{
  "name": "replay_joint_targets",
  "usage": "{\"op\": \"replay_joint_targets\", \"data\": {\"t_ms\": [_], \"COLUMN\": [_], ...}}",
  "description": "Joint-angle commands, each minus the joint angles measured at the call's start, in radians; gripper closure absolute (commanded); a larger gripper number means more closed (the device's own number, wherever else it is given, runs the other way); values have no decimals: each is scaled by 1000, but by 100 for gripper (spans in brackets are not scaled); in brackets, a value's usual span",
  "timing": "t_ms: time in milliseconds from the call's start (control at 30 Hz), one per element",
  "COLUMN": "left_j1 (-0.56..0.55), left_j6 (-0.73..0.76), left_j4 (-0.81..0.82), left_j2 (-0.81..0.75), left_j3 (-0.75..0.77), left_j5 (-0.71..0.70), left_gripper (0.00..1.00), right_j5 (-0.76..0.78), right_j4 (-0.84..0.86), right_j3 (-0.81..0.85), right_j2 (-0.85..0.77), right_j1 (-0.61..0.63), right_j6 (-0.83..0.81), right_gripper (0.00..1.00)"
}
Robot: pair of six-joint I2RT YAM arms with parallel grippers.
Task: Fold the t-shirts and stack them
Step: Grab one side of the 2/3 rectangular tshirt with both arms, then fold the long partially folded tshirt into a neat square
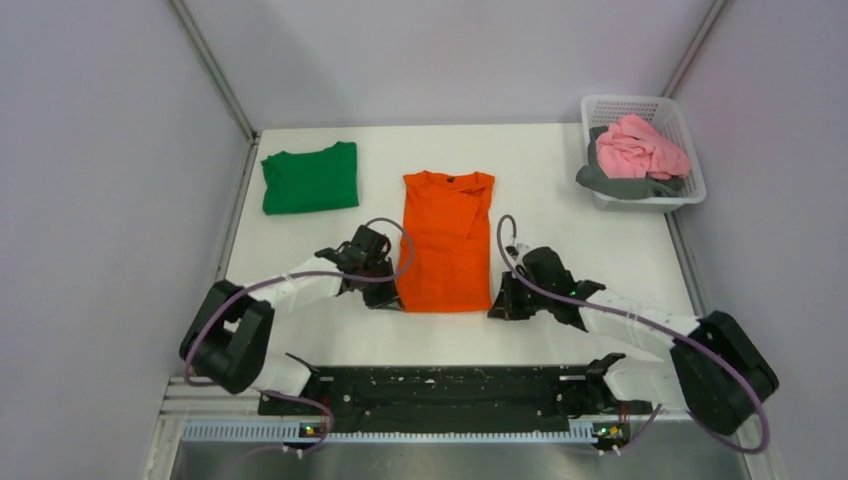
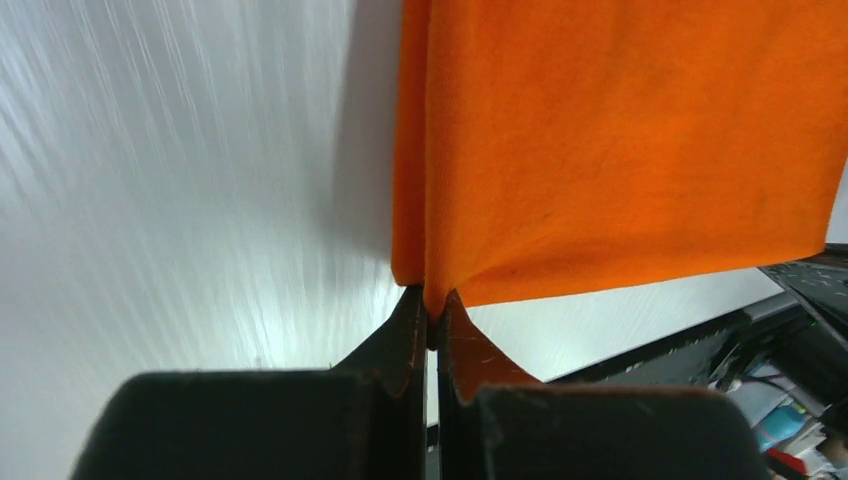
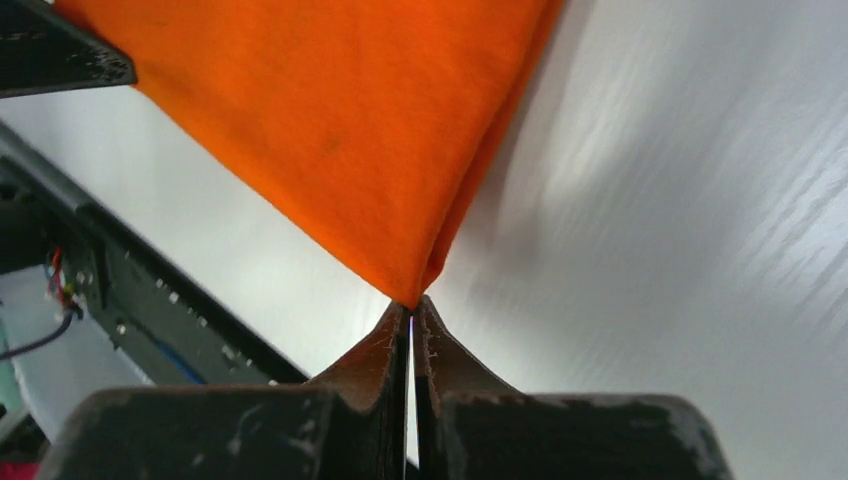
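Note:
The orange t-shirt (image 1: 446,243) lies in the middle of the white table, folded lengthwise into a narrow strip, collar at the far end. My left gripper (image 1: 392,300) is shut on its near left corner; the left wrist view shows the orange cloth (image 2: 620,140) pinched between the fingertips (image 2: 434,308). My right gripper (image 1: 497,308) is shut on the near right corner; the right wrist view shows the orange cloth (image 3: 340,130) held at the tips (image 3: 412,305). The dark green t-shirt (image 1: 310,178) lies folded at the far left.
A white basket (image 1: 690,195) at the far right holds a pink garment (image 1: 640,147) over a grey one (image 1: 618,185). Grey walls enclose the table on three sides. The black rail (image 1: 440,395) with the arm bases runs along the near edge.

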Motion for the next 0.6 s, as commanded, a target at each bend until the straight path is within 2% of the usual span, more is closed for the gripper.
{"op": "replay_joint_targets", "data": {"t_ms": [0, 133, 267, 400, 567], "left_j1": [-108, -195, -197, -197, -177], "left_j6": [-68, -165, -204, -180, -118], "left_j4": [-171, -272, -292, -275, -299], "left_j2": [-229, -453, -605, -606, -465], "left_j3": [-18, -28, -1, 70, 232], "left_j5": [-106, -114, -125, -191, -337], "left_gripper": [100, 100, 100, 100, 100], "right_j5": [-53, -82, -68, 43, 205], "right_j4": [-212, -337, -368, -354, -298], "right_j3": [5, 19, 68, 132, 210], "right_j2": [-216, -432, -557, -551, -442], "right_j1": [79, 108, 108, 109, 105], "right_j6": [-18, 45, 67, 42, -4], "right_gripper": [100, 100, 100, 100, 100]}}
